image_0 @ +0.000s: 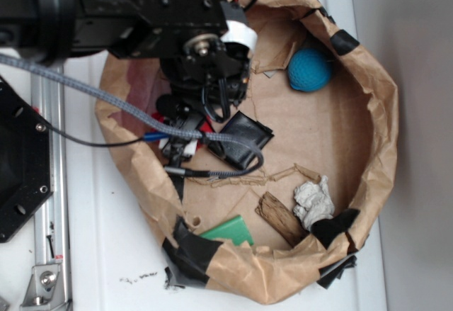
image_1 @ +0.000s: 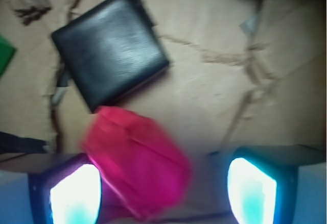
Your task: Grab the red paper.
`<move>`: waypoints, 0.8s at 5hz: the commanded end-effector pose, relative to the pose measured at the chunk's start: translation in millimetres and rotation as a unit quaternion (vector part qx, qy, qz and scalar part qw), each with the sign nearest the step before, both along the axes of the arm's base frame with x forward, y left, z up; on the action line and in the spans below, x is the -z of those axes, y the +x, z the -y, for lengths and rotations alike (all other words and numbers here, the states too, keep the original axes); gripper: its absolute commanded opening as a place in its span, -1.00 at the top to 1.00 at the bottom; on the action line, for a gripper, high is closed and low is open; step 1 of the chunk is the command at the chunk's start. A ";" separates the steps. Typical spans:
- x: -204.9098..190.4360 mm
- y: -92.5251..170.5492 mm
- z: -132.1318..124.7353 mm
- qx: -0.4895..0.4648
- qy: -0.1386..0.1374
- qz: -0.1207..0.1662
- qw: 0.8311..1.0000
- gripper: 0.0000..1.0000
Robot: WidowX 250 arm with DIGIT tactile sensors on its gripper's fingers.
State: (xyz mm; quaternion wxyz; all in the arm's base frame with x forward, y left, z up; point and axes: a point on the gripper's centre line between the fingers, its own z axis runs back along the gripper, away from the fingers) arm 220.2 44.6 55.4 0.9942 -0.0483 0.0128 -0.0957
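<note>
The crumpled bright red paper wad (image_1: 137, 165) is seen between the spread fingers of the black gripper (image_1: 163, 191), nearer one pad (image_1: 75, 193), ungrasped, just beside the black square leather wallet (image_1: 110, 48) on brown paper lining (image_1: 214, 25).

White tabletop (image_0: 106, 240), grey wall (image_0: 425, 42)

A white desk (image_0: 106, 247) is carrying a shallow brown paper basin (image_0: 382, 112) patched with black tape. Lying on the basin's floor are a black wallet (image_0: 244, 137), the red paper (image_1: 135, 160), a teal ball (image_0: 308, 69), a whitish paper wad (image_0: 313, 201), a green card (image_0: 230, 230) and a wood scrap (image_0: 279, 217).
</note>
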 end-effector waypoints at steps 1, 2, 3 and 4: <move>-8.5 -2.2 24.9 0.020 -0.048 -0.022 0.998 -1.00; -6.0 -3.6 24.4 0.024 -0.053 -0.037 0.998 -1.00; -5.7 -0.4 18.0 0.018 -0.033 -0.027 0.999 -1.00; -15.3 1.2 10.8 0.018 -0.001 -0.005 1.000 -1.00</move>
